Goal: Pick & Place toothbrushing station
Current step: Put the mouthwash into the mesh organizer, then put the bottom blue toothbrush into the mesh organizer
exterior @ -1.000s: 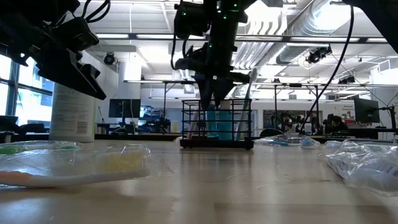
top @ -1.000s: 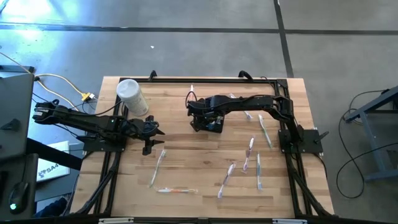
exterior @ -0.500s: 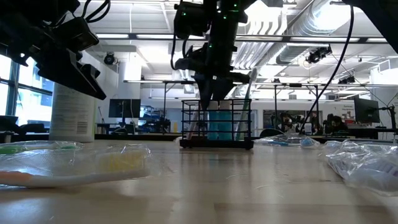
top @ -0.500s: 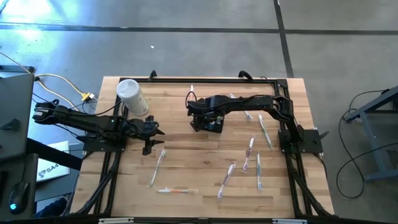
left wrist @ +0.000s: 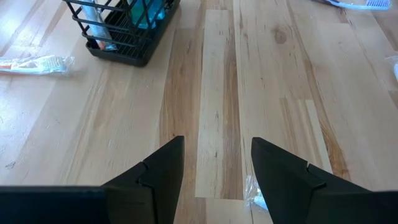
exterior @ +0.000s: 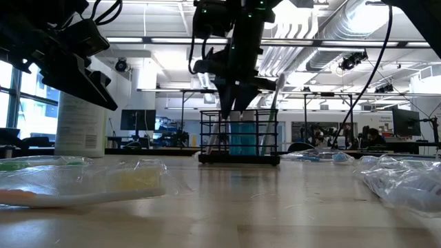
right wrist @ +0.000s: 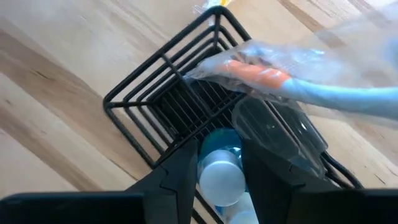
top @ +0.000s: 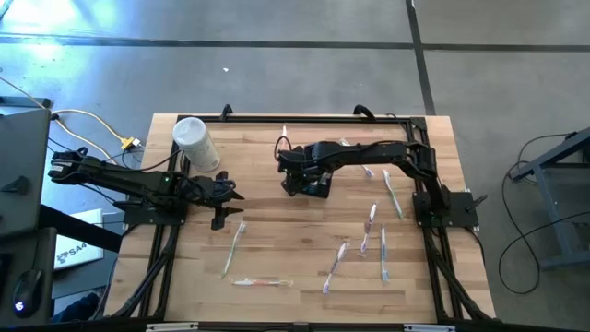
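Your right gripper (right wrist: 214, 168) hangs directly over the caddy (top: 312, 182), jaws parted, pinching nothing I can make out. The left gripper (left wrist: 216, 163), spread and empty, waits well apart.

Hardly any legible text, brand, number or sign appears in any view. The white cylindrical container (exterior: 81, 125), at about 10 o'clock on the table, carries a printed label, but its lettering is too small to read. A white sheet (top: 72, 249) off the table's edge at 8 o'clock bears partial dark lettering that reads roughly "SA…".
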### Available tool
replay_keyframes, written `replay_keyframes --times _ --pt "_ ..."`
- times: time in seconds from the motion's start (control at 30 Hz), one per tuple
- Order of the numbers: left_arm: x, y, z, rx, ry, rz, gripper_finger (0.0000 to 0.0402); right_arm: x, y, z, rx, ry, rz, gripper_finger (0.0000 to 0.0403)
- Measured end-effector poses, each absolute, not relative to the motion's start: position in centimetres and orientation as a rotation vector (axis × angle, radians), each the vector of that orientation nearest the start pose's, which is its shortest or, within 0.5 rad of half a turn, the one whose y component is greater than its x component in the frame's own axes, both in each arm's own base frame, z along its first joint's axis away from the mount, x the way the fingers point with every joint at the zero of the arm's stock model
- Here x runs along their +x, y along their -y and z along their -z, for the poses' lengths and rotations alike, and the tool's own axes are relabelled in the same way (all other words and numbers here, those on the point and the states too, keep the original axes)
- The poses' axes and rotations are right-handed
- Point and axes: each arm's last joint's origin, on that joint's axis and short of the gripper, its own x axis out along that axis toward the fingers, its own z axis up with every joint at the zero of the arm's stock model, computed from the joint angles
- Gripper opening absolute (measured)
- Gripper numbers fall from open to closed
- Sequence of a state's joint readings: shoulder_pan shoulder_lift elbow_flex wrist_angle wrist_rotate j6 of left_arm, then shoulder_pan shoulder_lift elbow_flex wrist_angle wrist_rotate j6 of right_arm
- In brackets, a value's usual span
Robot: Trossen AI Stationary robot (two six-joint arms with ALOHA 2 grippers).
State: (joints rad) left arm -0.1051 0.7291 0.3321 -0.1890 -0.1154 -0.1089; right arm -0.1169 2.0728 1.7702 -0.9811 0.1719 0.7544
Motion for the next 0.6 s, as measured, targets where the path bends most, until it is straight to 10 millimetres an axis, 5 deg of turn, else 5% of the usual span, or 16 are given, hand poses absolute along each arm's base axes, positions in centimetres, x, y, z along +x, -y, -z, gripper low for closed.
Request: replay_keyframes --times 0.6 --pt "15.2 1.3 -18.7 -0.042 -0.581 -0.042 0.0187 40.9 5.4 -26.1 0.644 -1.087 0.648 0.0118"
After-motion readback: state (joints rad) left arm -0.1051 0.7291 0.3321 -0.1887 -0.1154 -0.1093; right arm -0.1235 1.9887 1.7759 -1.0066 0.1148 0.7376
